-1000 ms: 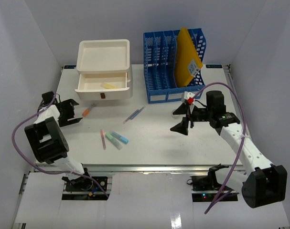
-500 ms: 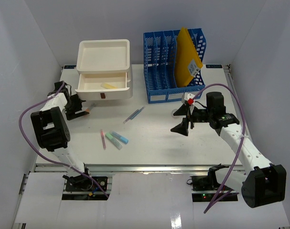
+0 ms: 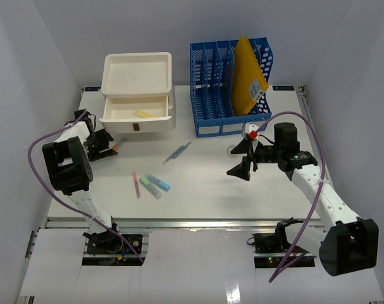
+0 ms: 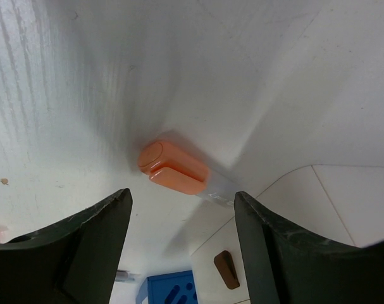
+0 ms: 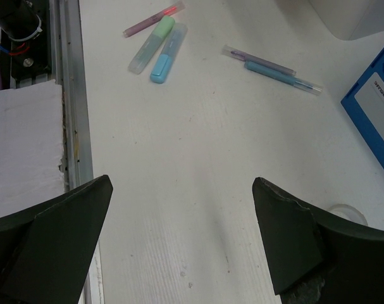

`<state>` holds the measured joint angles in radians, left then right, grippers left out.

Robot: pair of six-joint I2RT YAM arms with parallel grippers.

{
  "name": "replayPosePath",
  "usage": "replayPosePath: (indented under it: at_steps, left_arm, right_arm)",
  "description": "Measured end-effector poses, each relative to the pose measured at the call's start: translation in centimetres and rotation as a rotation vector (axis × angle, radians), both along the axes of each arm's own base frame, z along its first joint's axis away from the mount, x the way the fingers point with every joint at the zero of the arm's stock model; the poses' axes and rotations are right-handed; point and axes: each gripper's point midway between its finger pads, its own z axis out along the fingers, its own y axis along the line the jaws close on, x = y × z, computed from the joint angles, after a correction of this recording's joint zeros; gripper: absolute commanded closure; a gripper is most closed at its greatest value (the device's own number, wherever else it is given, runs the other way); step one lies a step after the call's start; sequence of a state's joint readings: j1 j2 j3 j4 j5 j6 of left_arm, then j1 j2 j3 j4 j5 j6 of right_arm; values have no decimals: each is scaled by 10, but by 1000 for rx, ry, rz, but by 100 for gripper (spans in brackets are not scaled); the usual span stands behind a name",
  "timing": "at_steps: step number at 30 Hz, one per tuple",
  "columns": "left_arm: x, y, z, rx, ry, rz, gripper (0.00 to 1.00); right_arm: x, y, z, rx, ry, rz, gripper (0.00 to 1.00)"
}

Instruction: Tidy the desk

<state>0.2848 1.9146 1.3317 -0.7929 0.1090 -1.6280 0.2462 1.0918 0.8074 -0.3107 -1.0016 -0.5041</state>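
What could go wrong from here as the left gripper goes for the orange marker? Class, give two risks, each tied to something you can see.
1. The orange marker lies close to the drawer box, between the open jaws of the left gripper; a finger may strike the box or nudge the marker away.
2. The open drawer juts out nearby; a careless lift might bump it.

From above, the left gripper point(image 3: 107, 145) hides part of the orange marker point(image 3: 114, 147), and in the right wrist view the rack point(image 5: 362, 123) is cut off at 3 o'clock.
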Motion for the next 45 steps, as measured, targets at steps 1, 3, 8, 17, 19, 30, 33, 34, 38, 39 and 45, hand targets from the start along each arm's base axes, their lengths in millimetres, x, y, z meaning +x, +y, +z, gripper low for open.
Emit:
replayPosePath:
  at_steps: [1, 3, 8, 17, 19, 30, 33, 34, 38, 39, 45]
  left_arm:
    - [1, 0, 0, 1, 0, 1, 27]
    - [1, 1, -4, -1, 9, 5, 30]
    - [-2, 2, -16, -1, 41, 13, 39]
    - [-3, 4, -17, 6, 48, 22, 74]
    - [-2, 3, -16, 6, 46, 21, 78]
    - [-15, 12, -16, 60, 41, 17, 95]
    - [-33, 27, -5, 100, 7, 43, 98]
    - [-42, 33, 3, 115, -7, 61, 98]
    - [-65, 65, 44, 205, -110, 140, 100]
    - [-69, 71, 56, 234, -143, 152, 100]
    - [-93, 66, 134, 366, -384, 151, 100]
  right_arm:
    - [0, 0, 0, 0, 0, -2, 2]
    - [1, -1, 0, 0, 0, -6, 2]
    - [4, -4, 0, 3, 1, -18, 2]
    - [5, -7, 3, 10, -3, -23, 2]
    - [4, -7, 3, 12, -3, -22, 2]
    - [4, -10, 6, 19, -12, -28, 2]
    - [3, -10, 8, 22, -21, -28, 2]
    - [3, -10, 8, 23, -23, -27, 2]
    - [2, -10, 10, 26, -25, -24, 2]
    - [2, -10, 10, 27, -25, -25, 2]
    - [3, -12, 9, 28, -29, -33, 2]
